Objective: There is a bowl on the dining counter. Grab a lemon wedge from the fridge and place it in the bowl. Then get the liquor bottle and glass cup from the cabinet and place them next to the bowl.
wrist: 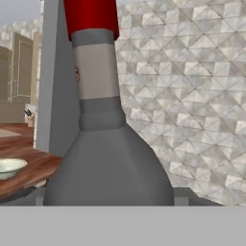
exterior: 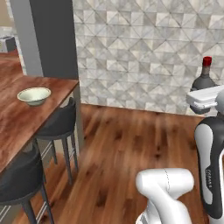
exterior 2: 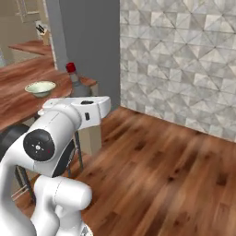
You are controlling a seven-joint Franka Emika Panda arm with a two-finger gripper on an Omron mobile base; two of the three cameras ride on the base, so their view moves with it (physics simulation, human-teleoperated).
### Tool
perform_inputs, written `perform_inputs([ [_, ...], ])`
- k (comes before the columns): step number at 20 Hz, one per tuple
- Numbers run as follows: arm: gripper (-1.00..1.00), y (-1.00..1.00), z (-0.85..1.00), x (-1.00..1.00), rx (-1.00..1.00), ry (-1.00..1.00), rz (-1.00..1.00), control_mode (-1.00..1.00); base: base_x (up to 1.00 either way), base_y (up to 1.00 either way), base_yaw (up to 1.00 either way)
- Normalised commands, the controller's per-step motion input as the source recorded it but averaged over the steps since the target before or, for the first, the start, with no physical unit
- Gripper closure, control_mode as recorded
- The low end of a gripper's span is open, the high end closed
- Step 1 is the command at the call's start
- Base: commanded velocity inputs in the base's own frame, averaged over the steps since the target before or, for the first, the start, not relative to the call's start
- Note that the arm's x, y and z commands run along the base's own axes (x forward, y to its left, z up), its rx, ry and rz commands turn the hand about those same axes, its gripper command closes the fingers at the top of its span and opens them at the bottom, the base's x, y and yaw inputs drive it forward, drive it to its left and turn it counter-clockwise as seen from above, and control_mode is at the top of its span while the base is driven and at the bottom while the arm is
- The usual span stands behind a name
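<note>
My gripper (exterior: pixel 204 88) is shut on the liquor bottle (exterior: pixel 204 78), a dark grey bottle with a red cap, and holds it upright in the air over the floor. In the hand view the liquor bottle (wrist: pixel 108 158) rises large between the dark fingertips (wrist: pixel 185 194). From the right base view the liquor bottle (exterior 2: pixel 77 86) stands above the white hand, with the gripper (exterior 2: pixel 81 96) at its base. The pale bowl (exterior: pixel 34 96) rests on the reddish-brown dining counter (exterior: pixel 22 120), far to the left of the bottle. The bowl (exterior 2: pixel 40 88) (wrist: pixel 8 167) sits near the counter's end.
Two dark bar stools (exterior: pixel 60 123) (exterior: pixel 17 179) stand along the counter's edge. A grey pillar (exterior: pixel 48 39) rises behind the counter end, beside a tiled wall (exterior: pixel 144 52). Wood floor (exterior: pixel 118 153) stretches between me and the wall.
</note>
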Motion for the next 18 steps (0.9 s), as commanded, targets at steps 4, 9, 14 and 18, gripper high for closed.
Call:
perform_inputs([
  [4,1.00,0.00,0.00,0.00,0.00,0.00,0.00,1.00,1.00,-0.39,0.53],
  [9,1.00,0.00,0.00,0.00,0.00,0.00,0.00,1.00,0.95,-0.40,0.57],
  [14,1.00,0.00,0.00,0.00,0.00,0.00,0.00,1.00,0.89,-0.35,0.61],
  [18,1.00,0.00,0.00,0.00,0.00,0.00,0.00,1.00,0.86,-0.36,0.61],
])
